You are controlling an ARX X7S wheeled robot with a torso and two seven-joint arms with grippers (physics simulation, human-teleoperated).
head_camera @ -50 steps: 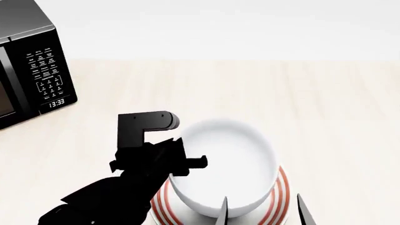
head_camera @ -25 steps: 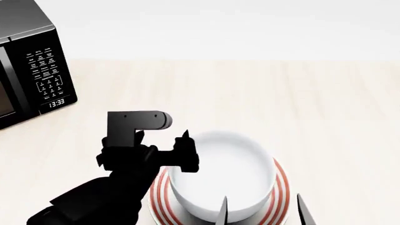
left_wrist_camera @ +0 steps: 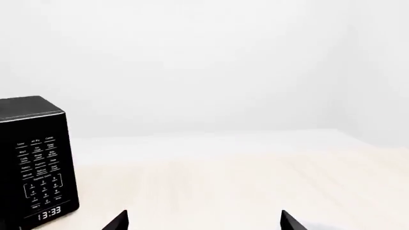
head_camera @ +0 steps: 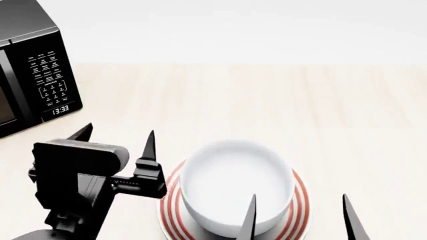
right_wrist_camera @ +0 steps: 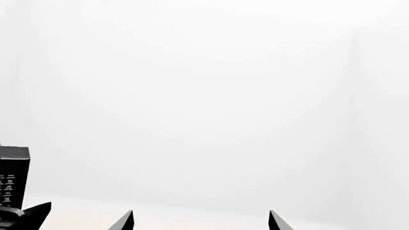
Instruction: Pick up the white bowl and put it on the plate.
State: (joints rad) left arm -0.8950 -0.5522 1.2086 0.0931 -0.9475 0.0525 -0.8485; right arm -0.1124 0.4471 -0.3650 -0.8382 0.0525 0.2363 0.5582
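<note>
Two grippers are mine, and both stand with fingers spread wide and nothing between them. My left gripper (head_camera: 115, 137) hangs above the table (head_camera: 267, 100), its two black fingertips pointing away from me; the inner fingertip (head_camera: 149, 145) is just beside the plate (head_camera: 301, 197) but apart from it. My right gripper (head_camera: 299, 220) shows only its two spikes at the near edge of the head view, one spike overlapping the near rim of the white bowl (head_camera: 230, 182) as seen from above; whether it touches I cannot tell.

The white bowl sits upright on the plate, to the right of my left gripper, the red rings showing on both sides of it. Only the head view shows this. My left wrist view catches just the two fingertips (left_wrist_camera: 290, 223), the edge of the white bowl at the lower right, the bare tabletop ahead, and the microwave (left_wrist_camera: 35, 160) off to my left with 13:33 on its display. My right wrist view gives the fingertips (right_wrist_camera: 124, 221), a blank wall, and a sliver of the microwave (right_wrist_camera: 13, 175).

Beyond my left gripper the table runs open to its far edge; the microwave (head_camera: 33, 65) stands well to the left.
</note>
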